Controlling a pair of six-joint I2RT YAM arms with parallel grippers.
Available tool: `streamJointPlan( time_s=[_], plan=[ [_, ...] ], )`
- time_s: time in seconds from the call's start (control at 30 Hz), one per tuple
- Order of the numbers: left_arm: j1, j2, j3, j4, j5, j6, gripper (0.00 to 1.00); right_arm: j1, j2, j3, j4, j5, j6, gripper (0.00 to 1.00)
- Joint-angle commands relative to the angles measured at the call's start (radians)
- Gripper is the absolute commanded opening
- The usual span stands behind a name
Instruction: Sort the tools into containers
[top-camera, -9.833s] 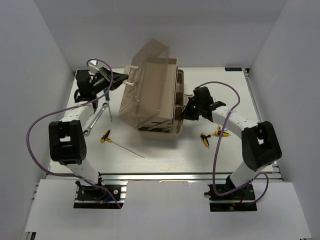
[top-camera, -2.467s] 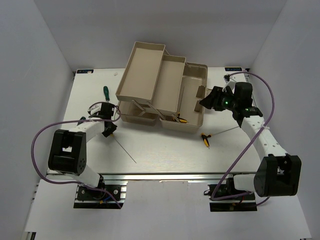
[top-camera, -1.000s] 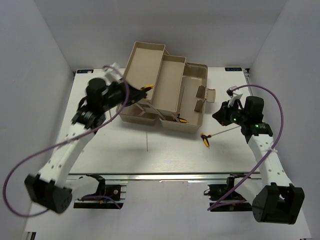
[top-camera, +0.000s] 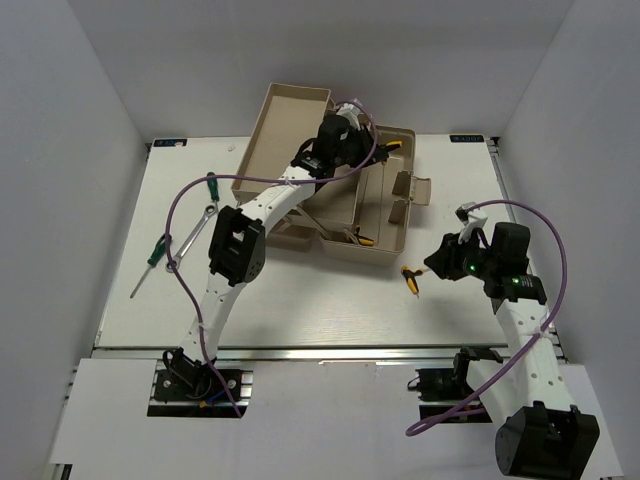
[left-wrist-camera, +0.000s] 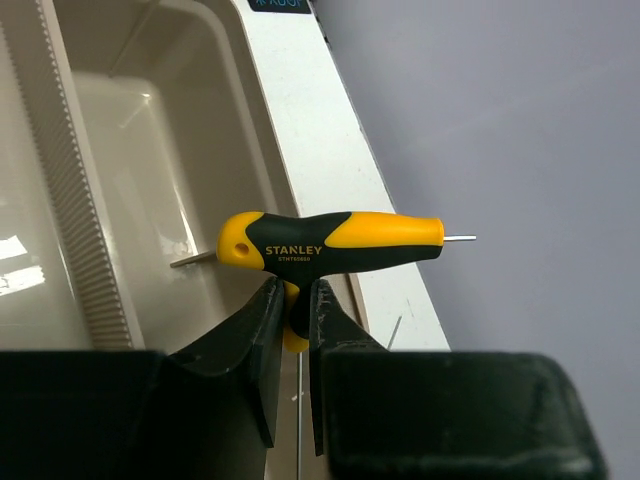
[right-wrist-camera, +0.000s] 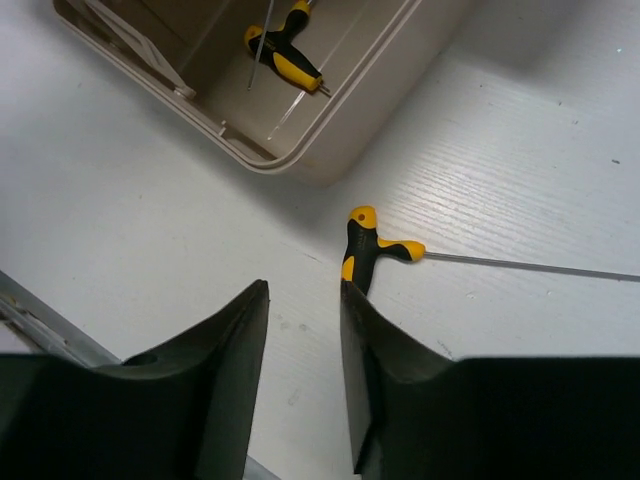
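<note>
Overhead view of a white tabletop (top-camera: 300, 300). At the far left, one green-handled screwdriver (top-camera: 153, 252) is lying near the edge. A silver combination wrench (top-camera: 197, 225) and a second green-handled screwdriver (top-camera: 211, 186) are lying just inward of it. All three are outside any container.

In the middle, a beige plastic fold-out toolbox (top-camera: 285, 130) is standing open. The left gripper (left-wrist-camera: 293, 295) is reaching across it to its far right end, clamped shut on the neck of a yellow-and-black T-handle hex key (left-wrist-camera: 330, 243). The handle is hanging over the compartment, inside its rim, with bare tabletop just beyond. Let go here, the key is likely to drop into the compartment. Its long thin shaft could still snag on the wall.

On the right, the right gripper (right-wrist-camera: 300, 330) is hovering with its jaws spread, holding nothing. Another yellow-and-black T-handle hex key (right-wrist-camera: 370, 250) is lying on the tabletop ahead of it, near the toolbox wall. The jaws are sitting off to one side of the handle, so closing now could miss it or nudge it away.
</note>
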Motion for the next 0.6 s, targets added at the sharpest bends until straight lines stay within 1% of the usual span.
streamJointPlan(
  time_s=[0.0, 0.03, 0.07, 0.13, 0.17, 0.2, 0.23, 0.27, 0.3, 0.33, 0.37, 0.4, 0.43, 0.5, 0.53, 0.57],
  plan=[
    [0.000, -0.025, 0.026, -0.017, -0.007, 0.020, 0.20, -0.004, -0.003, -0.004, 0.024, -0.035, -0.011, 0.42],
    [-0.001, -0.027, 0.024, -0.023, 0.001, 0.023, 0.39, -0.004, 0.001, -0.003, 0.021, -0.043, -0.022, 0.51],
    [-0.003, -0.033, 0.024, -0.025, 0.007, 0.023, 0.47, -0.003, 0.004, 0.005, 0.015, -0.067, -0.066, 0.56],
    [-0.005, -0.042, 0.028, -0.015, 0.032, 0.020, 0.57, -0.002, 0.030, 0.022, -0.041, -0.116, -0.170, 0.67],
    [-0.006, -0.054, 0.035, -0.008, 0.041, 0.018, 0.64, -0.004, 0.044, 0.033, -0.073, -0.165, -0.242, 0.69],
    [-0.008, -0.059, 0.041, -0.006, 0.049, 0.017, 0.66, -0.004, 0.064, 0.065, -0.118, -0.187, -0.410, 0.70],
    [-0.009, -0.065, 0.057, -0.005, 0.069, 0.015, 0.67, -0.004, 0.107, 0.082, -0.221, -0.201, -0.512, 0.70],
    [-0.009, -0.085, 0.061, 0.001, 0.079, 0.012, 0.69, -0.003, 0.130, 0.109, -0.268, -0.202, -0.689, 0.70],
    [-0.009, -0.097, 0.062, 0.004, 0.090, 0.011, 0.69, -0.002, 0.151, 0.120, -0.303, -0.195, -0.770, 0.70],
    [-0.009, -0.114, 0.061, 0.006, 0.105, 0.008, 0.70, -0.002, 0.195, 0.128, -0.336, -0.182, -0.854, 0.66],
    [-0.009, -0.131, 0.056, 0.006, 0.113, 0.009, 0.70, -0.004, 0.219, 0.137, -0.403, -0.158, -0.948, 0.64],
    [-0.009, -0.177, 0.045, 0.003, 0.119, 0.012, 0.70, -0.003, 0.245, 0.145, -0.440, -0.140, -1.146, 0.62],
    [-0.009, -0.206, 0.010, -0.009, 0.124, 0.027, 0.70, -0.004, 0.295, 0.157, -0.490, -0.111, -1.236, 0.58],
    [-0.009, -0.278, -0.057, -0.026, 0.122, 0.059, 0.70, -0.004, 0.349, 0.165, -0.514, -0.083, -1.388, 0.57],
    [-0.008, -0.371, -0.103, -0.038, 0.121, 0.098, 0.70, -0.004, 0.402, 0.178, -0.516, -0.067, -1.497, 0.59],
    [-0.008, -0.424, -0.216, -0.043, 0.109, 0.121, 0.71, -0.003, 0.429, 0.186, -0.506, -0.066, -1.536, 0.59]
  ],
)
